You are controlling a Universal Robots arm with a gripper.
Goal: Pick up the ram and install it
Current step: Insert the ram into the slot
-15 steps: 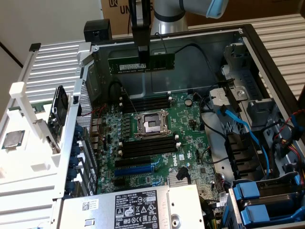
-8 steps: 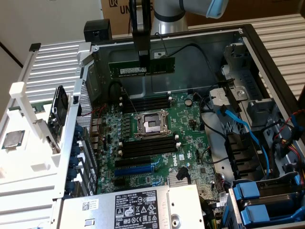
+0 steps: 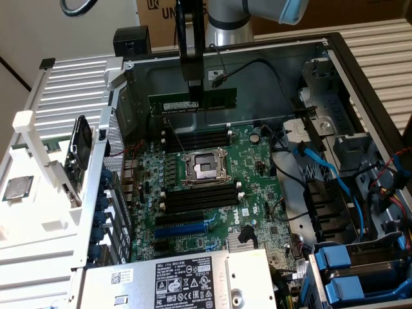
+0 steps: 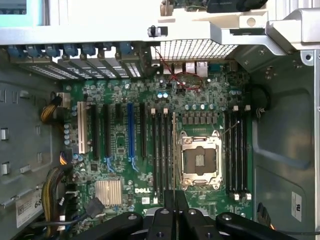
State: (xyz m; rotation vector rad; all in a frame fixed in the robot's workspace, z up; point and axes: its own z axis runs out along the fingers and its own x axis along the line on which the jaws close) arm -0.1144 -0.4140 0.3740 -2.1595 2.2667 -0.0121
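The ram (image 3: 219,98), a long dark-green stick with a pale label, hangs level above the motherboard (image 3: 251,187) near the far wall of the open computer case. My gripper (image 3: 194,102) is shut on its middle from above. Black memory slots (image 3: 196,137) lie just below it, and more slots (image 3: 199,196) lie on the near side of the open processor socket (image 3: 206,168). In the wrist view the ram (image 4: 173,150) appears edge-on as a thin line running out from the gripper (image 4: 174,197), between the socket (image 4: 200,160) and a bank of slots (image 4: 161,150).
The case walls (image 3: 270,51) surround the board. Blue and black cables (image 3: 322,167) and drive bays (image 3: 360,270) crowd the exterior view's right. A power supply (image 3: 180,280) sits at the near edge. A square processor chip (image 3: 18,188) rests on a white stand outside the case.
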